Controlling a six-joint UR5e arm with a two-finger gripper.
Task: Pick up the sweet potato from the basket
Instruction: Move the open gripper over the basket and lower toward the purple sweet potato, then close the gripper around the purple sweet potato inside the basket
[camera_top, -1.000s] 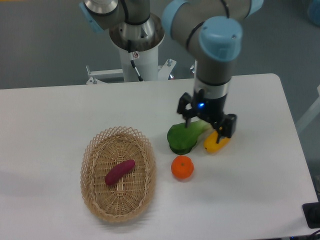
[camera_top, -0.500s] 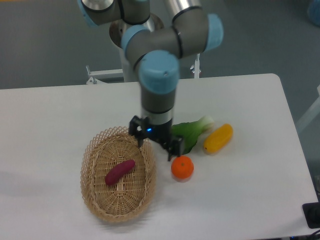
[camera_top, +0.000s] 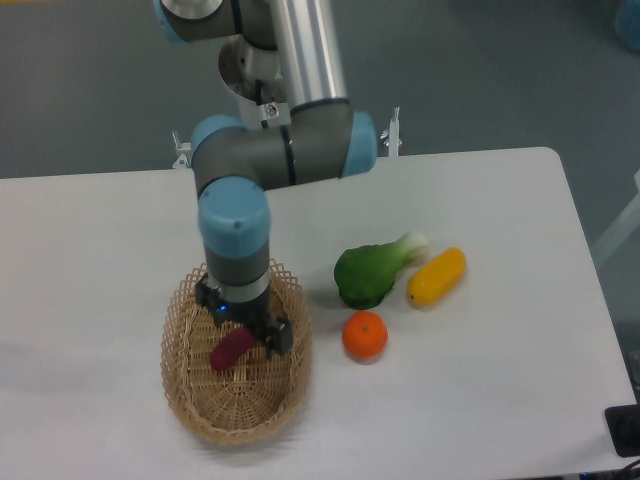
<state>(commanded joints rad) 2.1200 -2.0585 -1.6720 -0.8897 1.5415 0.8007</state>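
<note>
The arm reaches down over the basket, an oval wicker one sitting on the white surface toward its left side. The pincer hangs above the basket's rim, right over the upper end of the sweet potato. The reddish-purple tuber lies on the basket floor, tilted, with its lower-left part showing and its upper end hidden beneath the pincer. The pincer's 2 fingers stand apart above that end, not touching the tuber. To the right of the basket, on the surface, sit 3 other things: an orange just beside the basket, a green leafy vegetable behind it, and a yellow oblong vegetable next to that
</note>
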